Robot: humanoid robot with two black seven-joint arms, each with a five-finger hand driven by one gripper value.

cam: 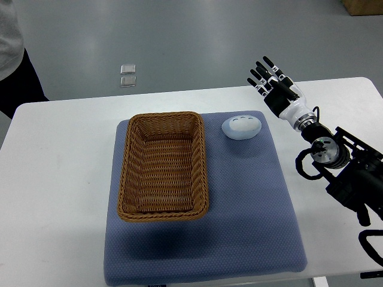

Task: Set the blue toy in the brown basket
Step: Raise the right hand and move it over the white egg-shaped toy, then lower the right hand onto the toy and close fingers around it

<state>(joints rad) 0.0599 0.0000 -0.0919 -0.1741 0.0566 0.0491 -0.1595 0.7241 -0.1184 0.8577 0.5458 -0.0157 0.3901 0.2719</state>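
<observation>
Brown basket [163,166] empty, well left of the fingers. Blue toy [241,127] on the mat [251,227], near, just left-below the fingertips. Looks light, soft, rounded; grasp across its width from above. Right hand [272,81] fingers spread, holding nothing. Toy's underside hidden; left arm unseen.

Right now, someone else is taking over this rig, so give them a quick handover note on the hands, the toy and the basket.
Right hand: open, fingers spread, holding nothing, raised past the far right of the blue mat.
Left hand: not in view.
Blue toy: on the mat, just right of the brown basket, not touching it.
Basket: empty, on the mat's left half.
Done: nothing yet; toy not grasped.
Left: reach the toy, grasp it, lift, place it in the basket.
</observation>
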